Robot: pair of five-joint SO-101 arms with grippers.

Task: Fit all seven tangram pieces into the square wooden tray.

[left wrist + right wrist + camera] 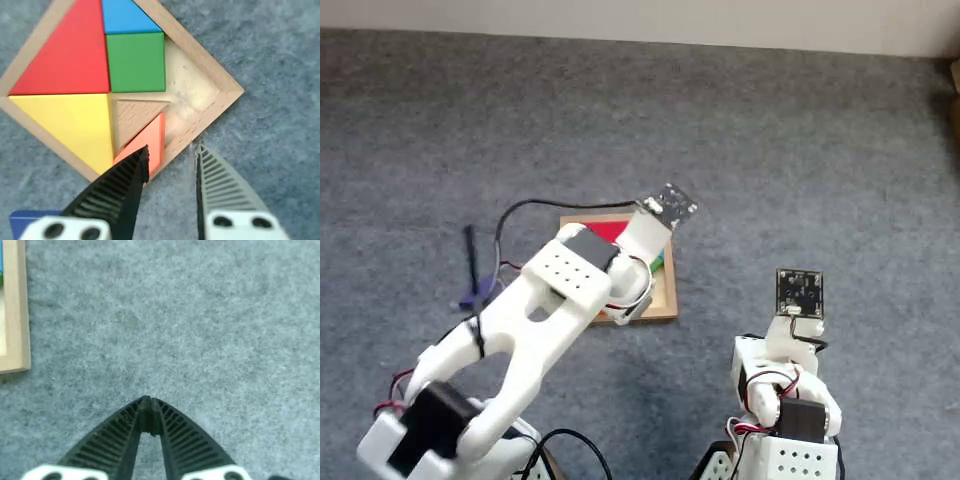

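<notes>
Space was seen between the two fingers of the left gripper [171, 150], which was spread and held nothing. It was hung just above one corner of the tray [220, 97], with one fingertip at the edge of the orange piece [150, 140]. This placing was judged to suit nudging or picking up that piece, which did not look fully seated. Its long slanted edge was laid against the plain wooden triangle [135, 117], and its long axis was pointed roughly along the tray's nearby rim. Beyond these, the red triangle [70, 55], yellow triangle [70, 125], green square [135, 62] and blue triangle [125, 15] were fitted flat. A bare patch of floor was shown in the corner beside the square. A dark blue piece [470, 297] was seen on the carpet [200, 315], left of the tray. To the right, the right gripper [150, 402] was clenched on nothing, presumably parked out of the way.
</notes>
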